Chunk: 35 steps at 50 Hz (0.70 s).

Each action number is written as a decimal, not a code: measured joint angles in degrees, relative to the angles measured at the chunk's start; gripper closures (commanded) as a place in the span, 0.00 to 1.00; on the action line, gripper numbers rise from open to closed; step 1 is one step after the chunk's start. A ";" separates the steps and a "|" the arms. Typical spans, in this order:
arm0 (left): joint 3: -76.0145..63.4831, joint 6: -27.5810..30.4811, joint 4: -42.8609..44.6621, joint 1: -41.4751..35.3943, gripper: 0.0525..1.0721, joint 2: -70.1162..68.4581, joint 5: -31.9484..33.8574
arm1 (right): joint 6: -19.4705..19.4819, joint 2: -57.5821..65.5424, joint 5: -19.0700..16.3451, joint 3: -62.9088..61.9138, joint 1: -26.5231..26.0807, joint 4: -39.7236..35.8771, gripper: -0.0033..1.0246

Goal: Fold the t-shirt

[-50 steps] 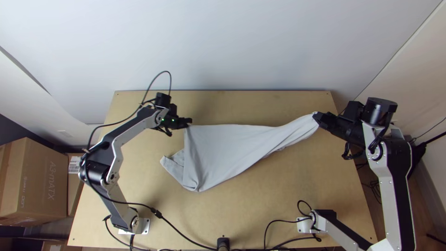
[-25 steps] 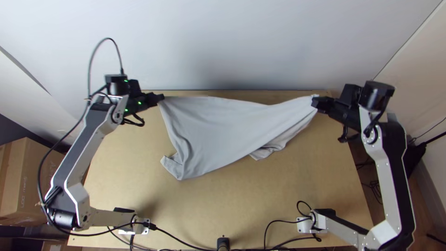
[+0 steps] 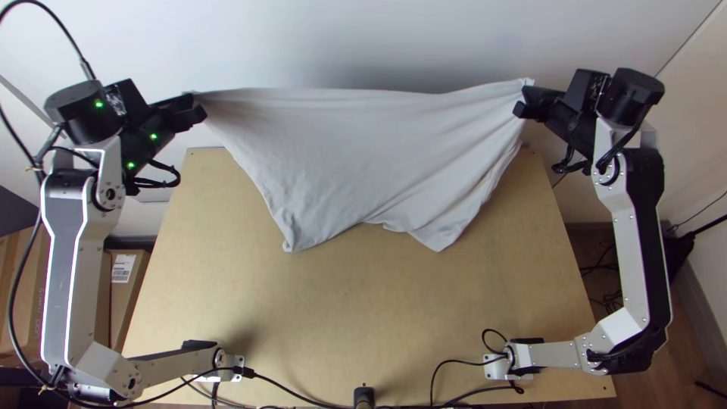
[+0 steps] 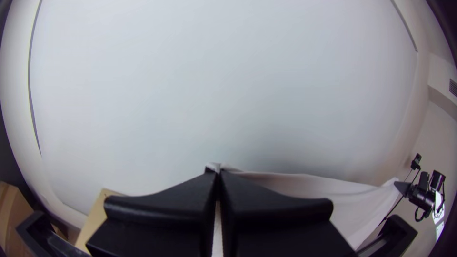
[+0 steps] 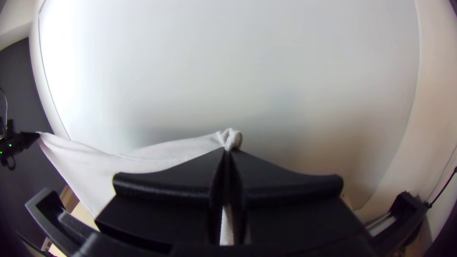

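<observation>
The light grey t-shirt [image 3: 356,151] hangs stretched between both grippers near the table's far side, its lower edge uneven with two drooping corners. My left gripper [image 3: 198,107] is shut on its upper left corner. At the upper right corner, my right gripper [image 3: 522,102] is shut on the cloth. In the left wrist view the left gripper [image 4: 217,173] pinches a bit of cloth at its tips. The right wrist view has a small bunch of t-shirt [image 5: 232,137] poking out above the right gripper [image 5: 227,151].
The wooden table [image 3: 363,310] lies below, with cables [image 3: 318,398] along its near edge. A pale wall [image 3: 341,38] stands behind the table's far edge. Cardboard boxes [image 3: 125,291] are on the floor at the left.
Both grippers have moved up the picture with the t-shirt, the left one also well outward to the left. The cloth is drawn wider, and its lower part has shifted toward the table's far side.
</observation>
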 measured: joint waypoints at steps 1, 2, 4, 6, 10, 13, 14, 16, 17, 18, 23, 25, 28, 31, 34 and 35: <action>0.72 0.44 -0.07 0.00 0.98 -0.20 -0.46 | -0.11 0.02 0.09 0.52 0.11 0.31 0.97; 1.27 0.76 -0.11 -0.02 0.98 -0.39 -0.90 | -0.22 0.00 0.15 0.92 0.24 0.46 0.97; 2.36 1.49 -0.13 -0.02 0.98 -0.96 -1.46 | -0.76 -0.11 0.24 1.62 0.46 1.25 0.97; 3.43 2.40 -0.13 -0.02 0.98 -1.66 -2.54 | -1.20 -0.52 0.20 2.16 0.81 2.38 0.97; 4.90 3.72 -0.09 -0.02 0.98 -3.63 -3.85 | -2.27 -2.60 0.22 2.32 1.42 3.41 0.97; 5.55 4.42 -0.09 -0.02 0.98 -5.60 -4.57 | -3.04 -5.18 0.24 2.23 2.01 4.04 0.97; 5.66 4.63 -0.07 -0.02 0.98 -6.29 -4.68 | -3.19 -6.19 0.22 2.14 2.21 4.26 0.97; 5.84 4.98 -0.07 0.04 0.98 -7.85 -4.74 | -3.96 -8.46 0.24 1.88 2.56 4.74 0.97; 5.84 5.05 -0.02 0.17 0.98 -8.66 -4.85 | -4.33 -9.75 0.26 1.66 2.71 5.01 0.97; 5.84 5.07 -0.04 0.31 0.98 -9.51 -4.87 | -4.63 -11.15 0.22 1.42 2.71 5.14 0.97; 5.84 5.27 -0.02 0.52 0.98 -13.81 -4.92 | -5.77 -18.64 0.22 0.07 2.97 5.75 0.97; 5.84 5.29 -0.04 0.50 0.98 -15.56 -5.11 | -5.90 -21.24 0.20 -0.57 3.02 5.92 0.98; 5.84 5.40 -0.04 0.50 0.98 -18.32 -5.35 | -5.95 -25.57 0.17 -1.75 3.06 6.38 0.98; 5.84 5.46 -0.04 0.50 0.98 -21.22 -5.73 | -6.05 -29.66 0.15 -3.19 3.08 6.93 0.98; 5.81 5.44 -0.07 0.52 0.98 -24.17 -6.21 | -6.05 -33.77 0.13 -4.66 3.08 7.08 0.98; 5.81 5.44 -0.09 0.61 0.98 -24.98 -6.38 | -6.03 -35.01 0.07 -5.27 3.08 7.10 0.98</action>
